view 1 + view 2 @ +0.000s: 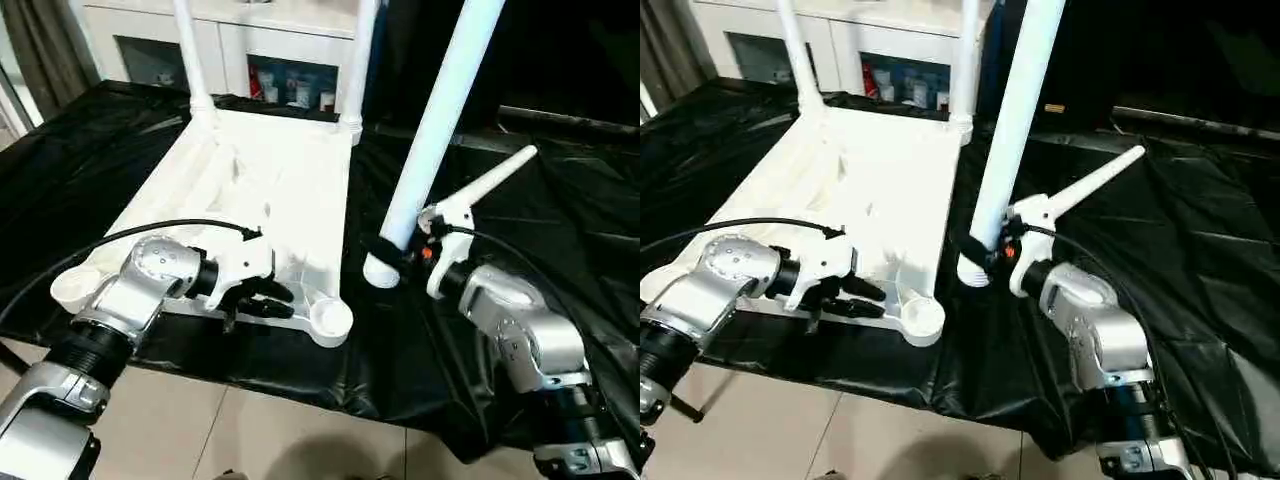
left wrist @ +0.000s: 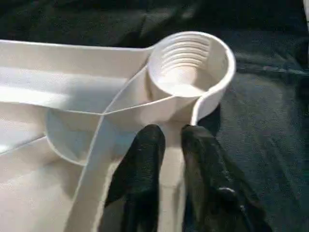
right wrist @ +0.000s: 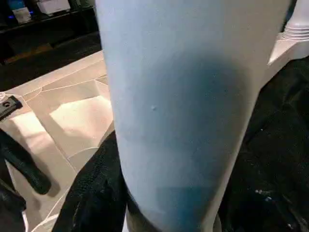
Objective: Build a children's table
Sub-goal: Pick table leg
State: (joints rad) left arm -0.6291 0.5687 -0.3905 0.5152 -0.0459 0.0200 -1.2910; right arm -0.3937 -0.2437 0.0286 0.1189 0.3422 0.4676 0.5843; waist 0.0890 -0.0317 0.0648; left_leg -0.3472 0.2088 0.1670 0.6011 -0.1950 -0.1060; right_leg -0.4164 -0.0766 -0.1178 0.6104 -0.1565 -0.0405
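Left eye view: two legs [image 1: 190, 55] stand screwed into the upturned tabletop [image 1: 255, 190] beyond the left tool [image 1: 262, 298], its fingers nearly closed over the rim beside an empty socket [image 2: 190, 67]. Right tool [image 1: 395, 252] grips the third leg [image 1: 440, 120]; a fourth leg [image 1: 500, 172] lies behind it.
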